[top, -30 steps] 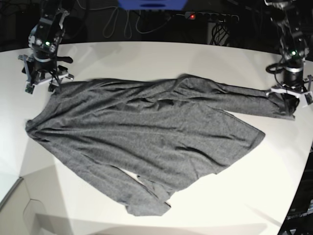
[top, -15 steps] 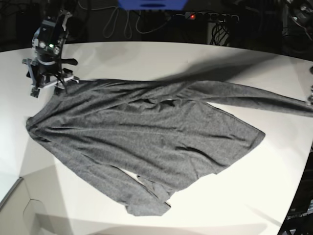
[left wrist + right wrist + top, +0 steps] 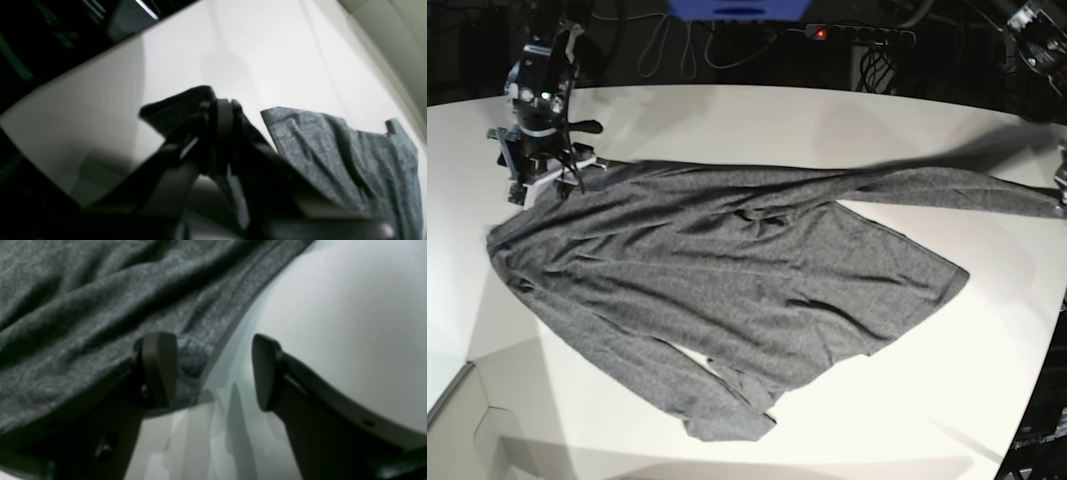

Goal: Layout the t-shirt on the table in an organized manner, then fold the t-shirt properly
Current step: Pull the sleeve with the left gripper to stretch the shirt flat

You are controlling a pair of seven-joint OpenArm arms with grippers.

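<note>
Judged to be in the laying-out step, with no fold yet made. Lying across the middle of the large smooth white tabletop with a curved edge (image 3: 757,120): the heather dark-grey long-sleeved knit t-shirt (image 3: 727,290), body slanted and creased, far sleeve drawn out in a long line toward the right edge of the scene, near sleeve tucked crookedly along the near side of the body.

Clamped with the left gripper (image 3: 220,110), at the far right of the base view: the end of that stretched sleeve, jaws closed on the cloth, with the sleeve hanging off beside them above the table.

Standing open at the far left of the scene, by the shirt's upper corner: the right gripper (image 3: 213,370), holding nothing. Straddling the hem there, one finger (image 3: 158,368) over the grey knit, the other over bare white table. The one over the table does not touch it; cannot tell whether the one over the knit touches.

Next, by judgement: set the sleeve down straight and level, then close the right gripper on that corner and pull gently to square the body with the table edge. Calls for light, even tension, since soft knit is likely to stretch and bunch. Afterwards, free the near sleeve.

No containers seen in any view; nothing to report inside one.
</note>
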